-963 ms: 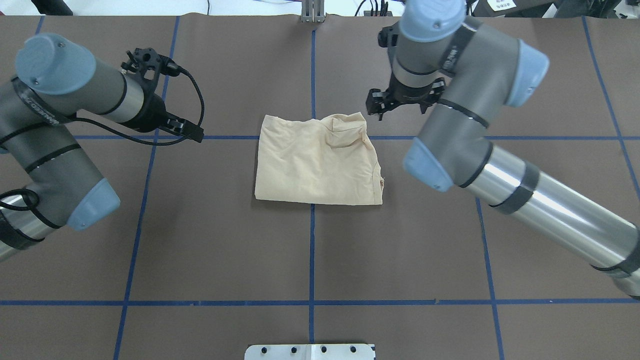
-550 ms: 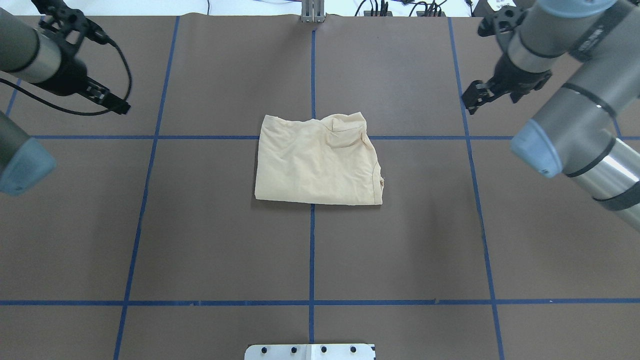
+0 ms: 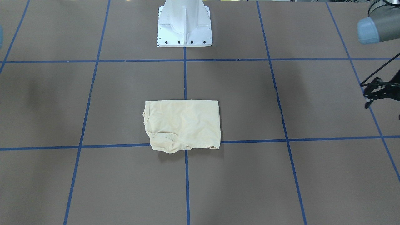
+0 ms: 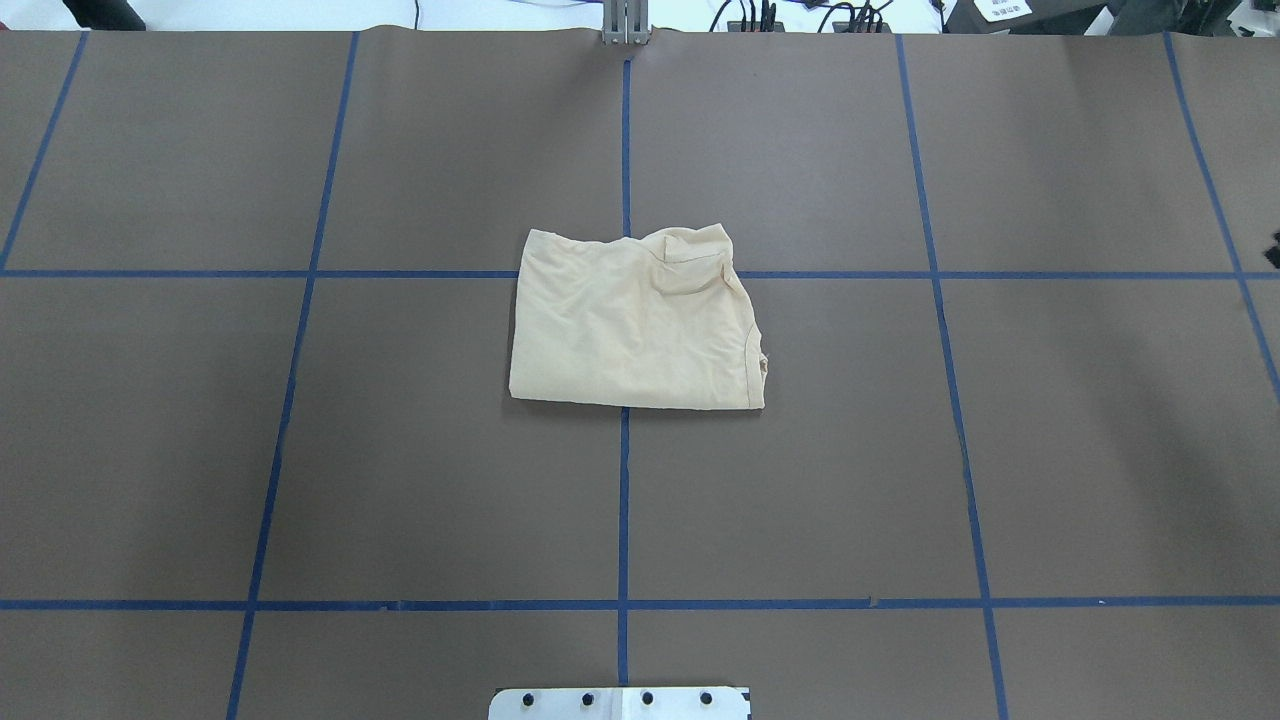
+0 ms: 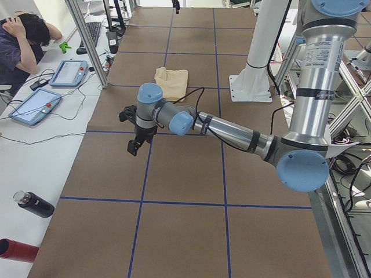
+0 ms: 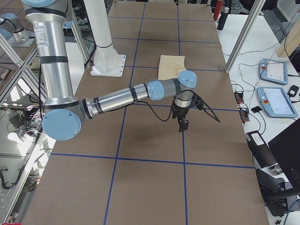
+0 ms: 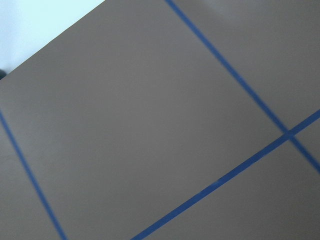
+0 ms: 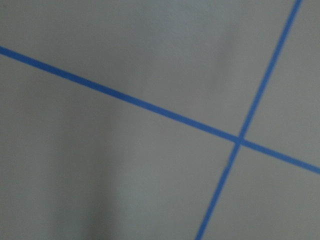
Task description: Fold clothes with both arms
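Bearing folded shirt point(image 4: 630, 325), blue-taped brown table point(image 4: 400, 450)

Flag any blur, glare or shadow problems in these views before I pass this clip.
Right wrist view: tape lines soft, with a dim band at lower left. Left wrist view: mild blur, with a washed-out pale corner at top left. Overhead view: sharp, shirt evenly lit, thin shadow along its near edge. Front-facing view: sharp, with a faint shadow patch on the table at left.

Brown table point(image 4: 400, 450), blue tape grid point(image 4: 622, 500)
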`<state>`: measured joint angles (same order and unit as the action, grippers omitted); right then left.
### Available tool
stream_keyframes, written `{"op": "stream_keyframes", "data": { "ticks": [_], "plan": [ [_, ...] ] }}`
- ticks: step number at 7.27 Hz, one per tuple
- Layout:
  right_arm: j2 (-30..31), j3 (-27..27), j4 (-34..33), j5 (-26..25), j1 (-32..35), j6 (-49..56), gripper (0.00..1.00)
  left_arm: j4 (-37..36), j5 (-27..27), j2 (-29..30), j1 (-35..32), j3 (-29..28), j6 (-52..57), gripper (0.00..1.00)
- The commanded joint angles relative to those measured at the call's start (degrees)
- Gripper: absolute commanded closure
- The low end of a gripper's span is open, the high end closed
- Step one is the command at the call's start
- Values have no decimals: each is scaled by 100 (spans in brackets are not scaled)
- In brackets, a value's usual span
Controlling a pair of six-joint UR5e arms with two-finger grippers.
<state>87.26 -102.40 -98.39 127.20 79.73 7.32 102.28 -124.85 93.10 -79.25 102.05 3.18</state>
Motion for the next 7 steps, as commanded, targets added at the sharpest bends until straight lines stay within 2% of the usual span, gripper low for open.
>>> {"op": "stream_keyframes", "data": {
  "ticks": [1,3,5,7],
  "plan": [
    [956,0,12,165,945,419,0,-15,-233,-677,-582,-45,8,0],
    [1170,-183,13,174,1089,367,0,-93,-268,-1099,-688,-193,-36,0],
    [1188,-193,4,174,1089,357,0,-1143,-766,-1145,-697,-274,-186,0],
    [1197,-193,13,174,1089,357,0,-1412,-936,-1163,-732,-82,-142,0]
  ]
}}
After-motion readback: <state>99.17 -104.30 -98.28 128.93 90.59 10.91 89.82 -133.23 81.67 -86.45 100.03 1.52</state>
